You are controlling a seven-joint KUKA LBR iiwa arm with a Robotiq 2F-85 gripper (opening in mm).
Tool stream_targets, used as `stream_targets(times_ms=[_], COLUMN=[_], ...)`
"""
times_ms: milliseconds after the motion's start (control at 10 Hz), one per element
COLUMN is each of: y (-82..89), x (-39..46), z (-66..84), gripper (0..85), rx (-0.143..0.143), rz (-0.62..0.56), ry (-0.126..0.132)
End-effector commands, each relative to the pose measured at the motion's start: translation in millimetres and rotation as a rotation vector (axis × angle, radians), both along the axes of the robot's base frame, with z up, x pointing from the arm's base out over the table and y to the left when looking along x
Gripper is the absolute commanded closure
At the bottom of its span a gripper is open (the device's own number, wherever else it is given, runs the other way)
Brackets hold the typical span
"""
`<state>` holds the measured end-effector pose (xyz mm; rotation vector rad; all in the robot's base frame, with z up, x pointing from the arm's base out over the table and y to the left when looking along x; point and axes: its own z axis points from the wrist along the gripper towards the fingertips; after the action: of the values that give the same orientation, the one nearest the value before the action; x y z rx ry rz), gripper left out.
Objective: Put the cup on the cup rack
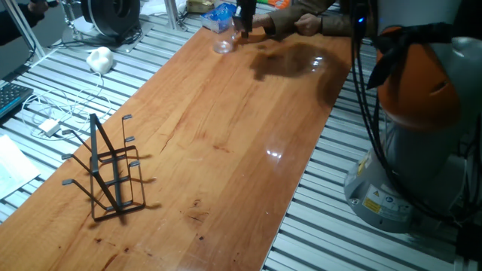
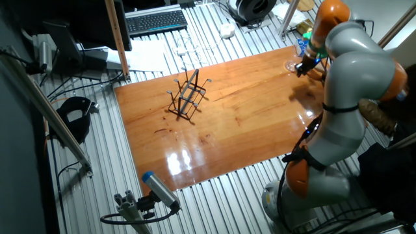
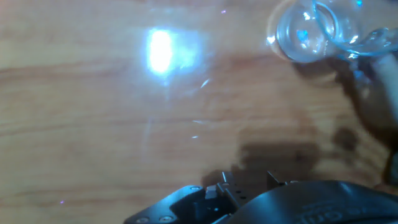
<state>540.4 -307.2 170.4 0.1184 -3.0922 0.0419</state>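
Claw (image 1: 244, 27): beside the cup, far end of tabletop (image 1: 226, 143); part open.
Cup (image 1: 224, 44): standing on tabletop.
Cup rack (image 1: 107, 172): near end, well apart.

We see the surface (image 1: 226, 143) bare between the cup (image 1: 224, 44) at its far end and the rack (image 1: 109, 169) near the other. A blue packet (image 1: 218, 15) sits just behind the cup, crowding that side. The rack's pegs jut outward.

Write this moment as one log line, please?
phase: approach | hand: beside cup, not holding | cup: far table end | cup rack: near end, empty
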Motion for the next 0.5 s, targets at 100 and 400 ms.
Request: stream_targets(times_ms=[100, 400], y=[-21.5, -9.6], x=[31.3, 48.2], z=[3.6, -3.7], gripper=[51.0, 51.0], rx=[-0.003, -0.004], rz=[0.006, -0.014], ry=[0.008, -0.001])
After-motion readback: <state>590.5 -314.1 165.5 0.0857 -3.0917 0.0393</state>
